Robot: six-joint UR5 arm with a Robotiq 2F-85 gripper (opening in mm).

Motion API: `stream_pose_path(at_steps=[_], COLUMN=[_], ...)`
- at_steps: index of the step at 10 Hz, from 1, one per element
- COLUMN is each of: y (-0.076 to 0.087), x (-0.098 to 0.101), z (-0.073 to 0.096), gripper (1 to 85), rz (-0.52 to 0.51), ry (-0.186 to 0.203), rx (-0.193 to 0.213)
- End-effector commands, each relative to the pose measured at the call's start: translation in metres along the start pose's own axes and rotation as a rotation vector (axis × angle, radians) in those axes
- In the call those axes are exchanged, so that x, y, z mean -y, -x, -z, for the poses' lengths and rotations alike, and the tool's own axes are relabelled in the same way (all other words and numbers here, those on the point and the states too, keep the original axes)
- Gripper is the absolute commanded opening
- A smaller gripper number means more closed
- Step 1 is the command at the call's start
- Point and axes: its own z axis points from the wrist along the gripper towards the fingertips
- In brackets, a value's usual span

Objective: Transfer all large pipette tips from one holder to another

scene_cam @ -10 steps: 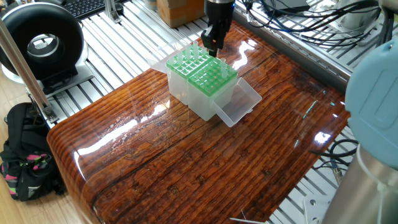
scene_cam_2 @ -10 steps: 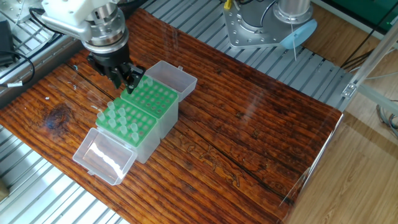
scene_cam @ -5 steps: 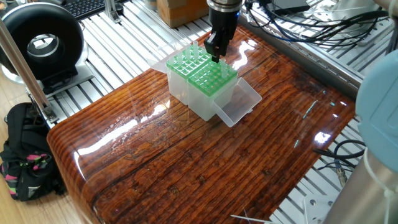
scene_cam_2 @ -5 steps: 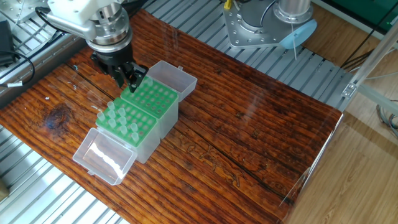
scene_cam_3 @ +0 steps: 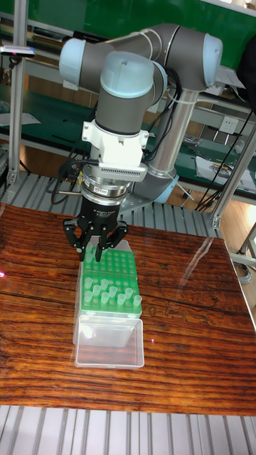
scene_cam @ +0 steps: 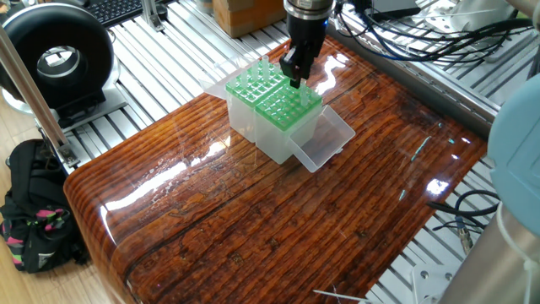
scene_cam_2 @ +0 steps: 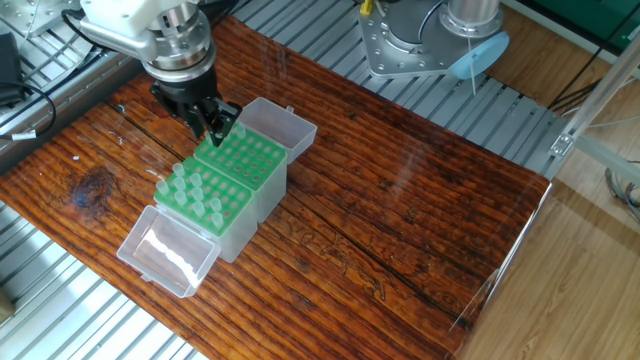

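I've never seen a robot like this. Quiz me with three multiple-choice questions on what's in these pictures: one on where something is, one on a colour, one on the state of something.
1. Where is the claw?
A. over the green racks
B. over bare wood at the table's far end
C. beside the backpack

2. What colour are the rack tops?
A. blue
B. green
C. red

3. How are the clear hinged lids?
A. closed
B. removed and stacked
C. swung open, hanging beside the racks

Answers:
1 A, its fingertips sit just above the rack holes.
2 B, both tops are bright green.
3 C, one lid hangs open from its box, above the wooden table.
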Motion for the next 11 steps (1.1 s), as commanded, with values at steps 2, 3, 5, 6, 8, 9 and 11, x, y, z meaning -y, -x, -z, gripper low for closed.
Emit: stream_pose_path(at_steps=[2, 3, 5, 6, 8, 9, 11], y=[-0.0019, -0.0017, -0.0031, -0.0032, -0.0023, -0.0023, -0.0027], x=[-0.0011, -0.0010, -0.0003, -0.0005, -0.0003, -0.0004, -0.0003], z=[-0.0003, -0.0004, -0.0009, -0.0010, -0.0010, -0.0010, -0.0009], gripper=[34.3, 32.3, 30.7, 29.3, 26.0, 23.7, 18.7], rz=[-0.002, -0.002, -0.004, -0.004, -0.004, -0.005, -0.010], ry=[0.012, 0.012, 0.010, 0.010, 0.009, 0.009, 0.008], rx=[0.008, 0.009, 0.005, 0.005, 0.008, 0.008, 0.007])
